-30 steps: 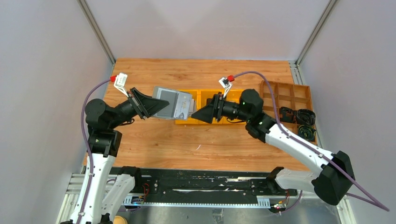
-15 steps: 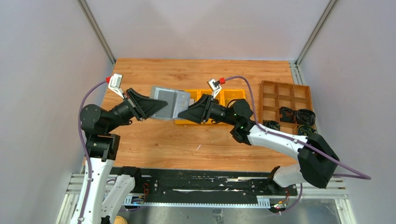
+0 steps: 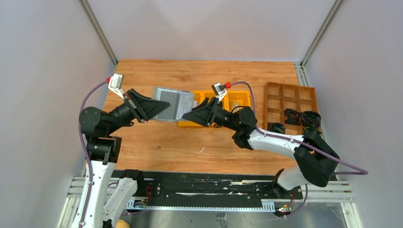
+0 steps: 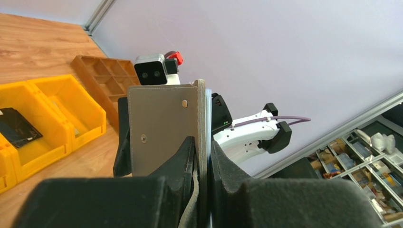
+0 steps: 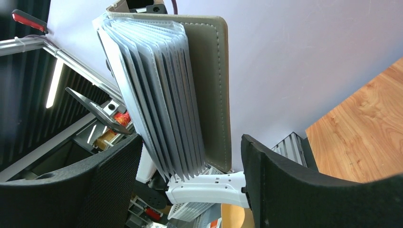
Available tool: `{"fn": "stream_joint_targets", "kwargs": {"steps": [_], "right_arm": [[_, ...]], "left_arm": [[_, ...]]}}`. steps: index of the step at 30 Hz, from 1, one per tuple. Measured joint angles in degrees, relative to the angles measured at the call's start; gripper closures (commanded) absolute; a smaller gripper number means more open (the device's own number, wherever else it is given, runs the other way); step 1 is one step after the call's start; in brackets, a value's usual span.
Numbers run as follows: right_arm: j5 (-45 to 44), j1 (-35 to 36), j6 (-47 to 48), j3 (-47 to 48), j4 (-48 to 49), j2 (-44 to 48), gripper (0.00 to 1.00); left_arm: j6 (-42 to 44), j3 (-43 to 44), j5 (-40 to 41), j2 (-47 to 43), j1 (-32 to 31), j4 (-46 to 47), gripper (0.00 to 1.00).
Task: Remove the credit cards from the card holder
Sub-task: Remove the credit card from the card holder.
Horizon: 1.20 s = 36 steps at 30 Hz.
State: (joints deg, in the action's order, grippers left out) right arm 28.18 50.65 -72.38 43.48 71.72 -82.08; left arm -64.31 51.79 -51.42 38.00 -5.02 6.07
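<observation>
wooden table runs from the arm bases up to the yellow bin tray; just above the left end of that tray, lifted off the table, hangs the card holder, matte grey outside, its open side turned toward the tray; the left gripper comes at it from left of the tray, jaws clamped tight on the holder's edge, one black finger pressed on the grey cover with its two rivets, the other against the opposite side; the credit cards sit inside the holder as a fan of pale grey leaves, though whether each leaf is a card or a sleeve i cannot tell; the right gripper reaches in over the tray's near left corner, jaws spread wide and holding nothing, one finger on each side of the holder's free edge; in the right wrist view a gap shows between the cover and one finger, while contact on the fanned side i cannot tell; a flat black object lies in one bin of the tray; right of the tray, apart from it, a brown compartment tray holds black coiled items in its near right cells
</observation>
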Motion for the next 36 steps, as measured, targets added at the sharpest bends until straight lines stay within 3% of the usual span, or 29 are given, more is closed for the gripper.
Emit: {"fn": "stream_joint_targets", "kwargs": {"steps": [9,17,20,22,23,26,28,30,36], "right_arm": [[-1.1,0.4,0.0,-0.1,0.1,0.7,0.20],[-1.0,1.2,-3.8,3.0,10.7,-1.7,0.21],[-0.6,1.9,-3.1,3.3,10.8,-0.6,0.40],[-0.5,2.1,-1.7,3.3,9.0,0.9,0.63],[-0.4,2.1,-1.1,3.2,7.0,2.1,0.73],[0.4,1.9,3.2,3.4,-2.4,6.3,0.93],[2.2,1.7,7.6,5.2,-13.0,9.3,1.00],[3.4,1.4,14.3,10.8,-27.9,11.2,1.00],[9.7,1.3,36.8,35.0,-69.9,7.7,1.00]], "left_arm": [[-0.3,1.9,0.0,0.2,0.0,0.3,1.00],[-0.4,1.9,-0.1,-0.7,0.0,0.3,1.00],[-0.1,1.9,0.0,-0.8,0.0,0.1,1.00],[0.7,1.9,0.2,-1.0,0.0,-0.5,0.98],[1.4,1.8,0.5,-1.4,0.0,-1.1,0.87],[4.9,1.9,1.6,-2.4,-0.1,-4.3,0.31],[9.6,3.1,2.9,-2.7,-0.1,-9.8,0.11],[16.2,5.0,4.4,-2.2,-0.1,-15.4,0.01],[32.5,8.5,3.5,-1.2,-0.1,-26.0,0.00]]}}
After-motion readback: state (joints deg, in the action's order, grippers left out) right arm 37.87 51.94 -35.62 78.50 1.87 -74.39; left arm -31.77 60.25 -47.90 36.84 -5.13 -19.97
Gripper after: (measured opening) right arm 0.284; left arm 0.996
